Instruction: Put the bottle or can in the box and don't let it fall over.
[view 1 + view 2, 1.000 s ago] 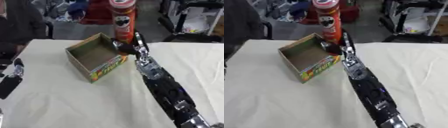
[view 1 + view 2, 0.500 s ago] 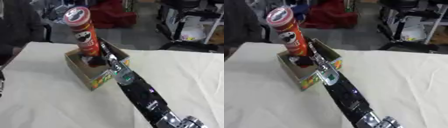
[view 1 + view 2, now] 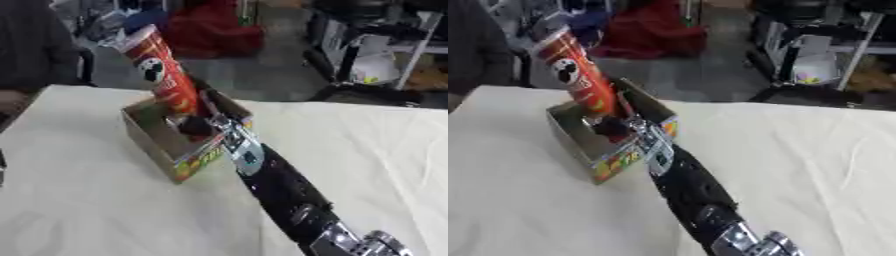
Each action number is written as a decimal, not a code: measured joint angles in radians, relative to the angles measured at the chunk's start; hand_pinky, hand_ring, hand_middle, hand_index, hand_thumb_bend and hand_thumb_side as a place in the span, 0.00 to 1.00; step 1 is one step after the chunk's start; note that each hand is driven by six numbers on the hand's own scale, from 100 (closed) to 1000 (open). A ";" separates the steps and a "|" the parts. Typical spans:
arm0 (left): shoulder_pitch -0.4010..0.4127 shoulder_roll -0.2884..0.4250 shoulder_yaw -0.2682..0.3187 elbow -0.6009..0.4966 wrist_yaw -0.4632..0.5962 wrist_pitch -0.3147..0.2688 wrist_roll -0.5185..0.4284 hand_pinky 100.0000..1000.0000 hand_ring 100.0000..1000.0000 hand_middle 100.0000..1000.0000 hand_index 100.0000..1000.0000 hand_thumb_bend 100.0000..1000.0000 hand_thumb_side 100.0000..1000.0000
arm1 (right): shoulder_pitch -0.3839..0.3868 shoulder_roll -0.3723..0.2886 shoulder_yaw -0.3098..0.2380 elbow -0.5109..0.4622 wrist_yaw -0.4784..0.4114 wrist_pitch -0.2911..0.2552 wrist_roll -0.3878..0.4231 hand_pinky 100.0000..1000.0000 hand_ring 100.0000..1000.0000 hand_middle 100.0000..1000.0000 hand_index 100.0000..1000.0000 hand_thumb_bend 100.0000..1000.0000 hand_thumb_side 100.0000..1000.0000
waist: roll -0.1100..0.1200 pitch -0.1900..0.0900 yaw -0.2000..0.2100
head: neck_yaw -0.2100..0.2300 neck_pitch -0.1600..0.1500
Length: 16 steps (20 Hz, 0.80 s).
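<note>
While tilted in the box [image 3: 162, 150], red can [image 3: 164, 72] being released by right hand [image 3: 199, 126] (fingers' grasp indiscernible, both views).

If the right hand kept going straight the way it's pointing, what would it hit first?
Probably nothing near: the right hand, releasing the red can, points about level, above the cardboard box's walls. Depth is unclear.
</note>
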 measured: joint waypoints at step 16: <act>0.068 0.016 0.024 0.011 0.009 0.010 0.002 0.56 0.65 0.61 0.60 0.14 0.57 | 0.073 -0.055 0.021 -0.155 -0.007 -0.029 -0.023 0.90 1.00 1.00 1.00 0.03 0.11 | 0.000 -0.014 -0.152 | 0.079 0.028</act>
